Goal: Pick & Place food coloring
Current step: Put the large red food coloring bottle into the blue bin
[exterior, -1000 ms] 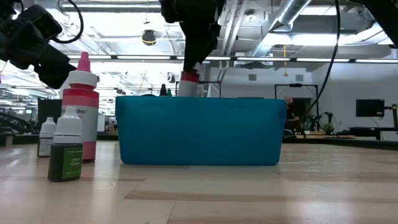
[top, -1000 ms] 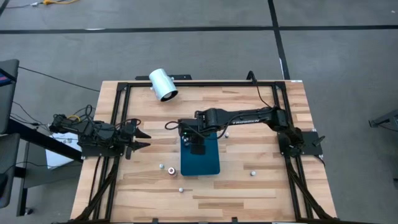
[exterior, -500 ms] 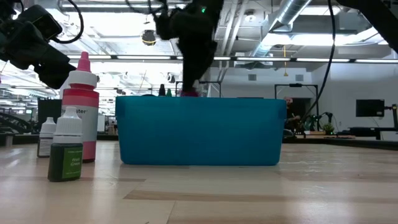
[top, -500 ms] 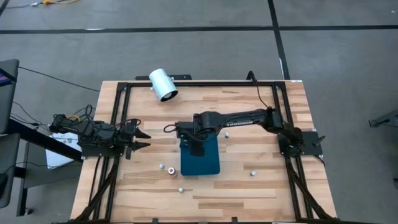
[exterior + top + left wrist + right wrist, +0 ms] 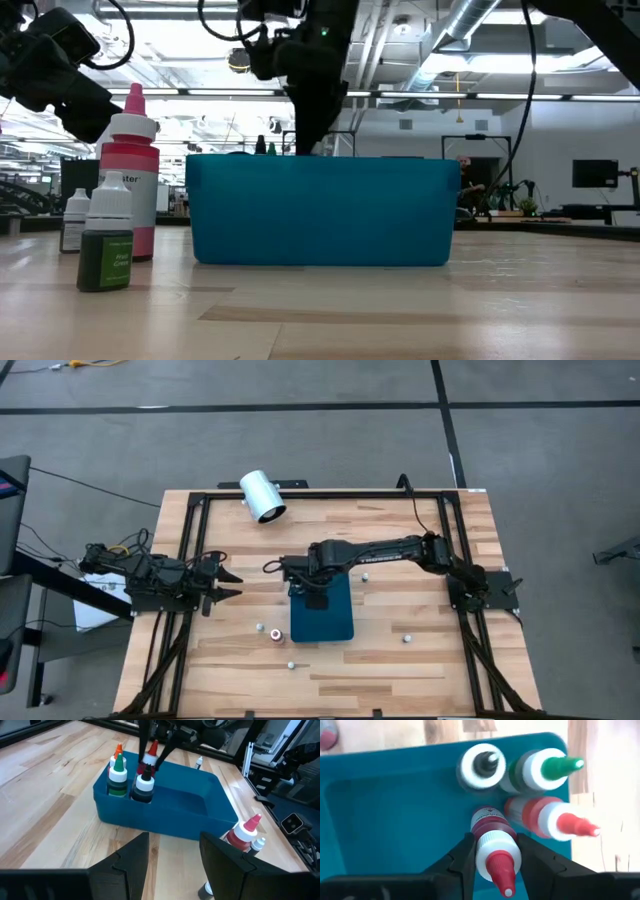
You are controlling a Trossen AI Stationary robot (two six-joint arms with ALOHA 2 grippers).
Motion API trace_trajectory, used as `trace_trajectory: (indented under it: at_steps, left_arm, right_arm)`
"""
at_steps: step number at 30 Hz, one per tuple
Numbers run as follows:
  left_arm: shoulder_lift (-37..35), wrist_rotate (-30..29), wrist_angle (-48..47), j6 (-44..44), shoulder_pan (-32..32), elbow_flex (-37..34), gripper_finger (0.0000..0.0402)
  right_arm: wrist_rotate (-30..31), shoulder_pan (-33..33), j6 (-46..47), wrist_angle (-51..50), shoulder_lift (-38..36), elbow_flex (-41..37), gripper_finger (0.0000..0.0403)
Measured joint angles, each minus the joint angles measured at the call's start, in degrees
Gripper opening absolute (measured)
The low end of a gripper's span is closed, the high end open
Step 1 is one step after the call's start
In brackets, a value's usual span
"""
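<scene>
While the low camera is looking level across the wooden counter (image 5: 420, 320), a small green-filled dropper bottle with a white cap (image 5: 105, 245) is standing nearest, just in front of a taller pink-banded bottle with a pink tip (image 5: 130, 170) and a tiny white-capped bottle (image 5: 74, 220) beside it. Behind them the blue rectangular plastic tray (image 5: 320, 210) is sitting mid-counter.

Inside the tray, at its end nearer the white cylinder, three food coloring bottles are standing upright together in one corner: a black-tipped bottle (image 5: 481, 766), a green-tipped bottle (image 5: 545, 771) and an orange-red-tipped bottle (image 5: 555, 822). The right claw (image 5: 495, 854) is reaching down into that same end of the tray, its two fingers (image 5: 465, 855) pressing on either side of a red-capped food coloring bottle (image 5: 492, 847), which is sitting just beside the other three.

Farther off, the left claw (image 5: 222, 584) is waiting at the counter's left edge, well apart from the tray, with its fingers spread and nothing between them. At the far edge, a large white cylinder (image 5: 262, 496) is lying on its side.
</scene>
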Motion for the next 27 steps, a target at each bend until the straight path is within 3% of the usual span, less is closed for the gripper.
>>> trace_trajectory:
  at_steps: [27]
  left_arm:
    - [0.0, -0.1, 0.1, -0.3, 0.0, 0.0, 0.0167]
  right_arm:
    - [-0.4, -0.8, -2.8, 1.3, 1.7, 0.0, 0.0124]
